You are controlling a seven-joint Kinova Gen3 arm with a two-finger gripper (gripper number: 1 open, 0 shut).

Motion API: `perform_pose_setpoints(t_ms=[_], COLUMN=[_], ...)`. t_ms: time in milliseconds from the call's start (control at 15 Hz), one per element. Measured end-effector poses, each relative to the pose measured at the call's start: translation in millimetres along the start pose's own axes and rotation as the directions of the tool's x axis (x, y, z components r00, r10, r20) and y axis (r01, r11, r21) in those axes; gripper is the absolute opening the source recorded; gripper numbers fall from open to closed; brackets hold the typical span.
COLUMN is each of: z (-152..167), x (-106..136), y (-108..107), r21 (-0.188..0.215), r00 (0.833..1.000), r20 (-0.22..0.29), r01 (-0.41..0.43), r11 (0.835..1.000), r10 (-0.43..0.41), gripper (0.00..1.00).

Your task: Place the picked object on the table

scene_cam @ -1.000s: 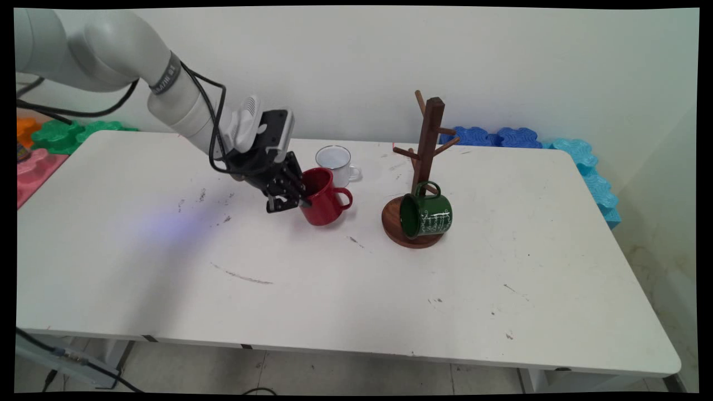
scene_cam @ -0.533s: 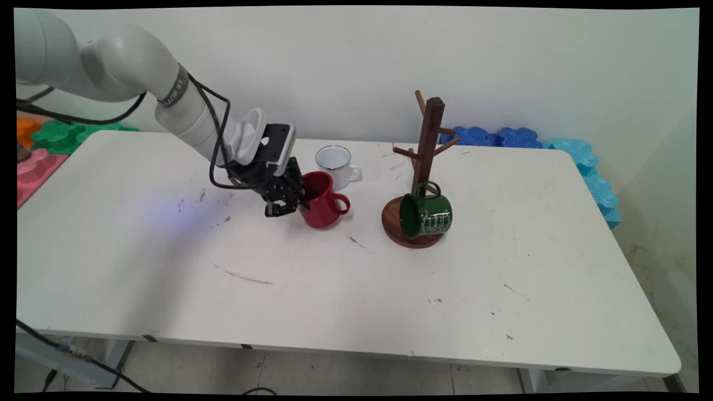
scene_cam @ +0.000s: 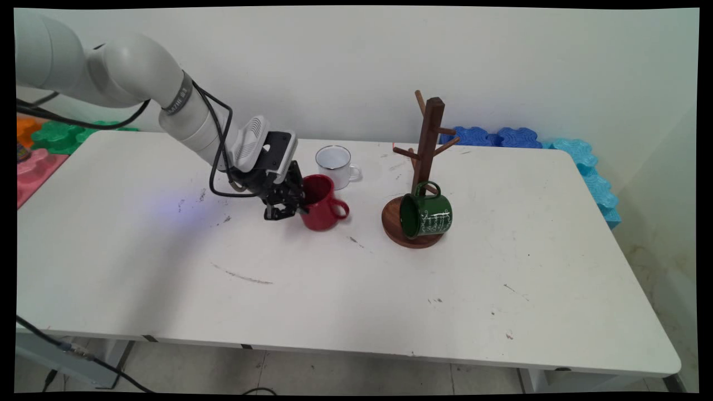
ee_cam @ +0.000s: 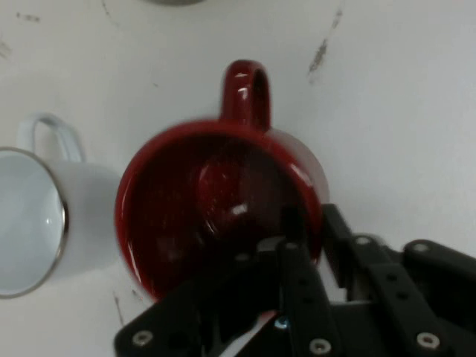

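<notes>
Red mug [scene_cam: 321, 207] is pinched at its left rim by the gripper [scene_cam: 285, 207], one of the fingers [ee_cam: 294, 230] inside; handle is pointed right, toward mug tree [scene_cam: 421, 167].

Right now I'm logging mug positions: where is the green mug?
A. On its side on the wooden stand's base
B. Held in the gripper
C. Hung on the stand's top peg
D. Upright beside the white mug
A: the green mug lies tipped on the stand's round base, its opening facing left.
</notes>
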Motion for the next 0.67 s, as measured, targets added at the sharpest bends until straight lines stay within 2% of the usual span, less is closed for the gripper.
perform_pose_setpoints(t_ms=[67, 133, 667], z=[0.5, 1.1, 3.8], x=[-0.1, -0.4, -2.0], y=[0.4, 1.0, 4.6], r21=[-0.001, -0.001, -0.007], r00=[1.000, 1.000, 0.999], r20=[0.000, 0.001, 0.002], r01=[-0.003, -0.008, -0.033], r11=[1.000, 1.000, 0.999], r10=[0.003, 0.008, 0.033], gripper=[0.00, 1.00, 1.00])
